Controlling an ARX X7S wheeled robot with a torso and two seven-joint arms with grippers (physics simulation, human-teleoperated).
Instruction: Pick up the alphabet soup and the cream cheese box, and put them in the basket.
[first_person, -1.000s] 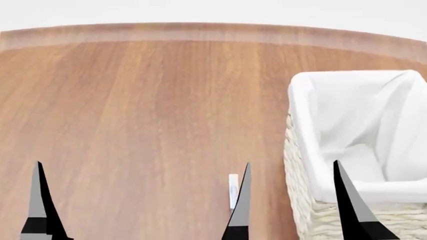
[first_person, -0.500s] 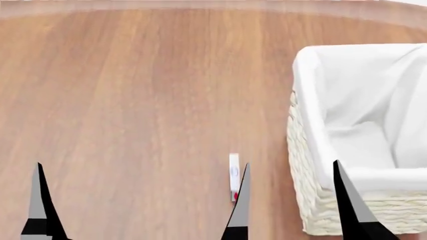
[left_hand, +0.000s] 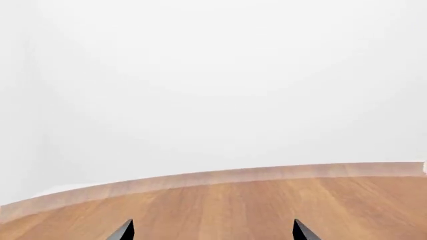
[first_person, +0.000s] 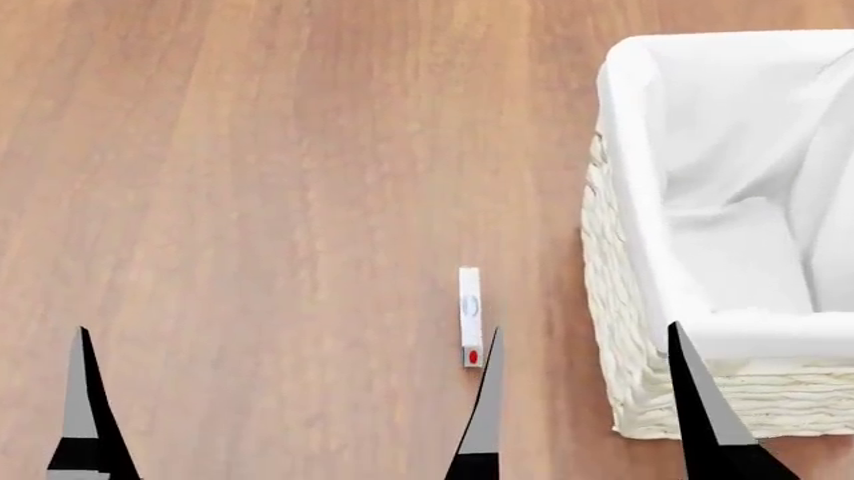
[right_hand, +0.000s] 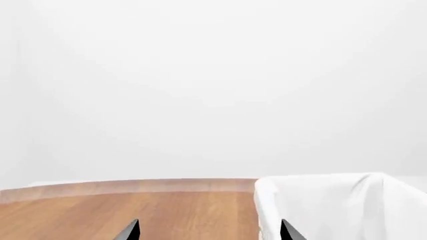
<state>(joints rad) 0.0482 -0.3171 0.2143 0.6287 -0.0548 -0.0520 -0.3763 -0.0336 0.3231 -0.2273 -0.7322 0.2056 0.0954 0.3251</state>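
Note:
The cream cheese box (first_person: 470, 316) stands on edge on the wooden table (first_person: 267, 200), a thin white strip with a red mark at its near end. Right of it stands the basket (first_person: 625, 180), wicker with a white liner and nothing visible inside; its liner corner also shows in the right wrist view as the basket (right_hand: 327, 210). My right gripper (first_person: 587, 420) is open, one finger (first_person: 483, 410) just nearer than the box's red end, the other in front of the basket's near wall. My left gripper (left_hand: 213, 231) is open over bare wood. The alphabet soup is out of view.
The table's far edge (left_hand: 200, 176) curves across the left wrist view, with a plain white wall behind. One finger (first_person: 87, 410) of the left gripper shows at the head view's lower left.
The head view has swung downward: the table's far edge has left the picture, and the box and basket sit higher in it. The box's red end now shows beyond the right finger.

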